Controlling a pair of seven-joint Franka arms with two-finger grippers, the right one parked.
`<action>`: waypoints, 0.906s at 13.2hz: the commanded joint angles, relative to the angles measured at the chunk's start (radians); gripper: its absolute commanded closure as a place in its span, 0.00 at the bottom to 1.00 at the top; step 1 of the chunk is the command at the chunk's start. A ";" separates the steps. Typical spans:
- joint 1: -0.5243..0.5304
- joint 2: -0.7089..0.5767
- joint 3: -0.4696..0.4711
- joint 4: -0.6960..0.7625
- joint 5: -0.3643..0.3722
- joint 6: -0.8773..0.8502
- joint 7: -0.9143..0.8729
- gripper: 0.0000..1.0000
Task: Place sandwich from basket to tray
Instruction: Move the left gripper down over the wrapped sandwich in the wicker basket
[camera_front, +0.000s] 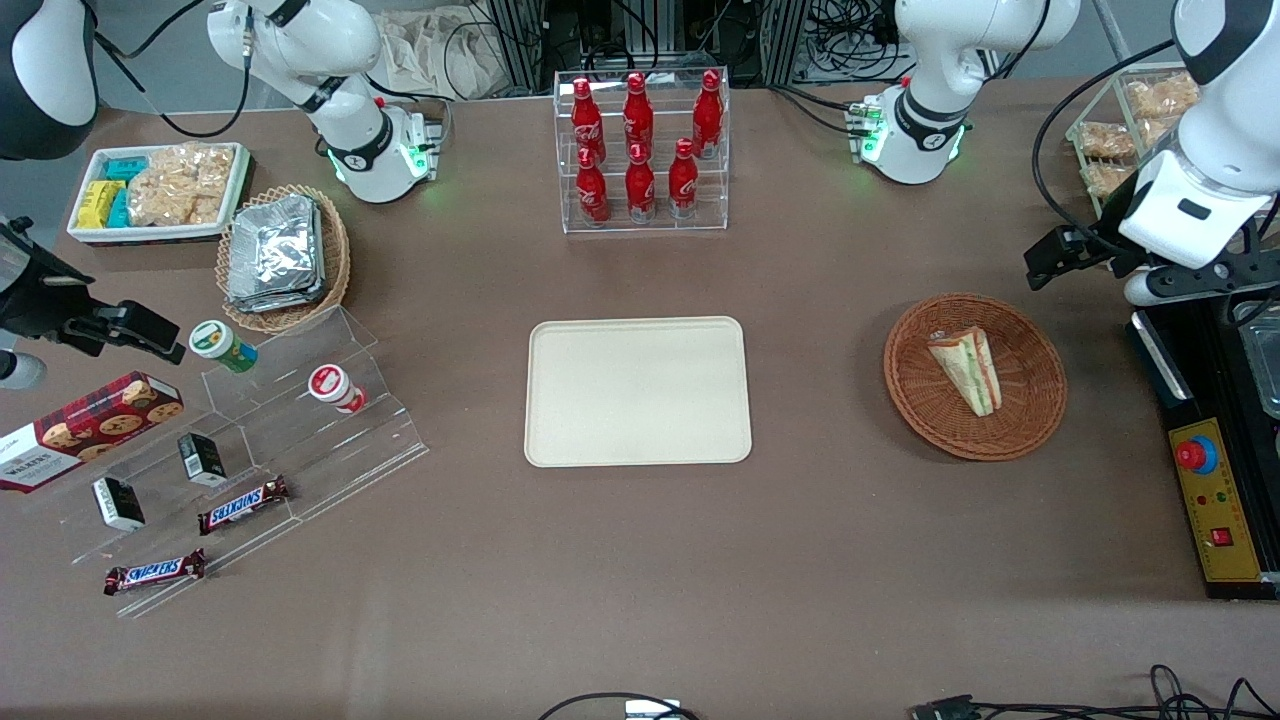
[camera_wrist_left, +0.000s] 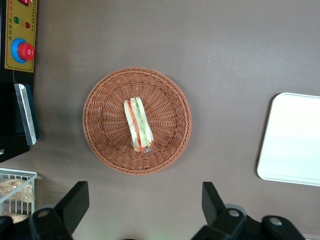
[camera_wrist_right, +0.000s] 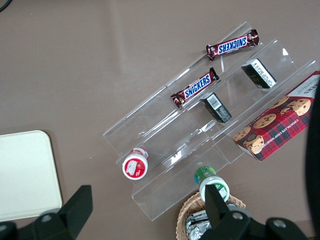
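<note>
Front view: my gripper (camera_front: 1075, 262) hangs above the counter (camera_front: 640, 560), near the basket (camera_front: 1030, 420).
Jaws: spread apart, holding nothing.
Sandwich (camera_wrist_left: 138, 124): lying in basket.
Tray (camera_front: 638, 391): bare, well apart.

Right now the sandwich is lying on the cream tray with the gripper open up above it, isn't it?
Not quite: the sandwich lies in the reddish wicker basket, as the front view shows. The tray holds nothing. The gripper is open up near the basket.
</note>
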 joint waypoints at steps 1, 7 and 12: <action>-0.018 0.020 0.005 0.049 0.006 -0.061 -0.029 0.00; -0.016 0.008 0.011 -0.087 0.012 -0.002 -0.086 0.00; -0.009 0.003 0.051 -0.410 0.012 0.328 -0.155 0.00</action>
